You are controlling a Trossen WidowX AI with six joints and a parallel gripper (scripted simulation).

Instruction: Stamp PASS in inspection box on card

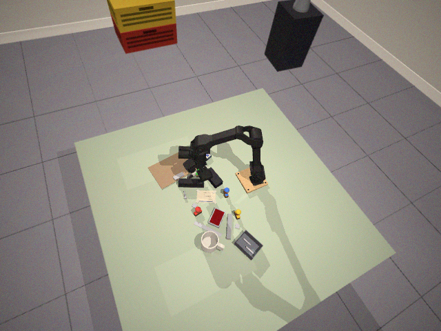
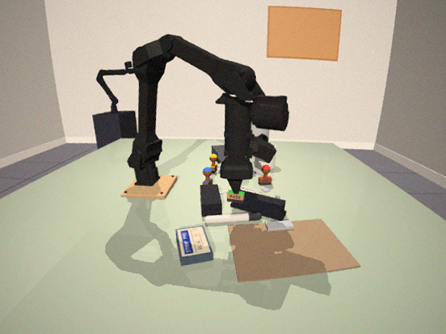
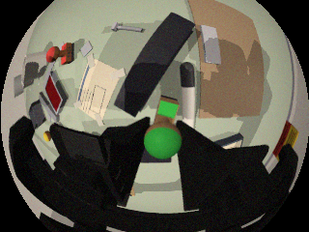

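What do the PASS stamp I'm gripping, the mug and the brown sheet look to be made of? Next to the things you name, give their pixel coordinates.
PASS stamp (image 2: 235,196) (image 3: 167,109): probably wood, judging by its brown block, with a smooth green knob, painted or plastic.

Mug (image 1: 207,234): likely glazed ceramic, going by its thick, plain off-white wall.

Brown sheet (image 1: 162,176) (image 2: 285,258) (image 3: 232,92): thin, matte and evenly tan, so cardboard or fibreboard; I can't tell which.

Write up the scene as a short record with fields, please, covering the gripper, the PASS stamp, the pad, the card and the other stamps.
gripper: shut on the PASS stamp
PASS stamp: green knob, between two black blocks
red ink pad: uncovered, away from the gripper
card: inspection box shows no print
other stamps: red, blue, yellow, all upright
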